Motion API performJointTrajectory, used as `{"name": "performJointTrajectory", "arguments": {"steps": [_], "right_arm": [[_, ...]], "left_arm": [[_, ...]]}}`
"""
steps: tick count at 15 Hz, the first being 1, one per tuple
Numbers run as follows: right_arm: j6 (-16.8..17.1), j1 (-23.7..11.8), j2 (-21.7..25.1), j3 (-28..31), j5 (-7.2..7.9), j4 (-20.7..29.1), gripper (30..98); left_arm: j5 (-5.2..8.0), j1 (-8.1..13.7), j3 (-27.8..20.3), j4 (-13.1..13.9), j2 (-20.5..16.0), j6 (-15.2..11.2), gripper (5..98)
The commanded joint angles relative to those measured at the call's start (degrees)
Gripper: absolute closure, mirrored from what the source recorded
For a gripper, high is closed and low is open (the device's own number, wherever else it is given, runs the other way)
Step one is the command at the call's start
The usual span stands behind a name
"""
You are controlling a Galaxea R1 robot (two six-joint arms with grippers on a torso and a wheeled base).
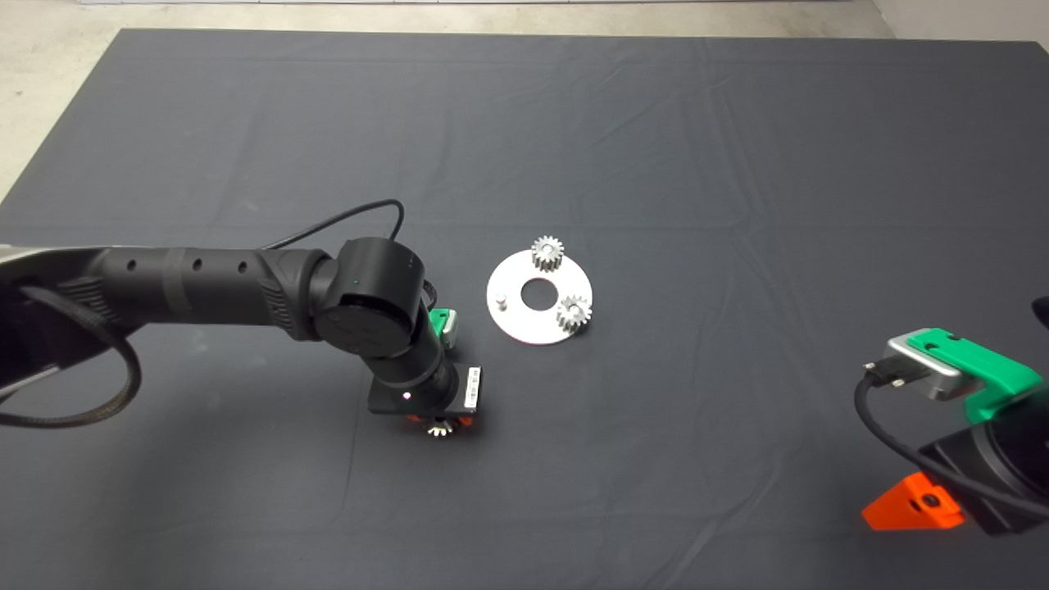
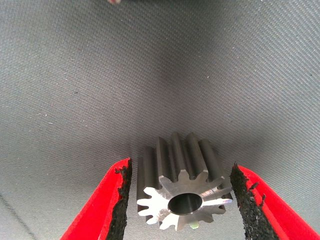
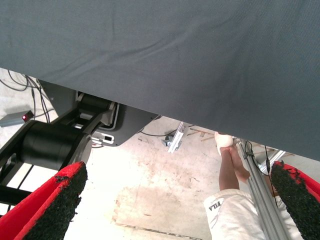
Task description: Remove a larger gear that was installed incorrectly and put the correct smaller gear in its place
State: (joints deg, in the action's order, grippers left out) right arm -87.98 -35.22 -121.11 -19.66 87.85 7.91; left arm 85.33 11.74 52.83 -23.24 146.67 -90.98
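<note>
The larger gear [image 1: 440, 428], dark grey steel with a thick toothed body, sits on the mat in front and to the left of the round plate [image 1: 512, 321]. In the left wrist view the larger gear [image 2: 180, 187] stands upright, its holed face toward the camera. My left gripper [image 1: 441, 423] is straight above it, open, and its black pads [image 2: 122, 200] flank the gear with a narrow gap on each side. The plate carries two small silver gears [image 1: 547, 251] [image 1: 574, 312] and one bare peg [image 1: 501, 301]. The smaller gear is out of view.
My right gripper [image 1: 911, 506] is parked at the mat's lower right edge with its fingers [image 3: 55, 200] wide apart. Its wrist view looks past the mat edge to the floor, the robot base [image 3: 55, 145] and a person's leg [image 3: 231, 167].
</note>
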Motion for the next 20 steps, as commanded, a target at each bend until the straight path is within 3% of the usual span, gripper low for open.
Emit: {"name": "performJointTrajectory", "arguments": {"steps": [1,4,11,20], "right_arm": [[-0.1,-0.7,0.1,0.3,3.3,1.8,31.6],[0.0,-0.7,0.0,0.3,3.3,1.8,31.6],[0.0,-0.7,0.0,0.3,3.3,1.8,31.6],[0.0,-0.7,0.1,0.3,3.3,1.8,31.6]], "left_arm": [[0.71,0.5,-0.8,-0.3,0.0,-0.1,53.7],[2.2,0.5,-0.7,-0.4,0.1,-0.1,53.7],[2.2,-1.7,-0.6,-0.7,0.4,-0.1,53.7],[2.65,-1.4,-0.9,-0.4,0.9,-0.1,63.7]]}}
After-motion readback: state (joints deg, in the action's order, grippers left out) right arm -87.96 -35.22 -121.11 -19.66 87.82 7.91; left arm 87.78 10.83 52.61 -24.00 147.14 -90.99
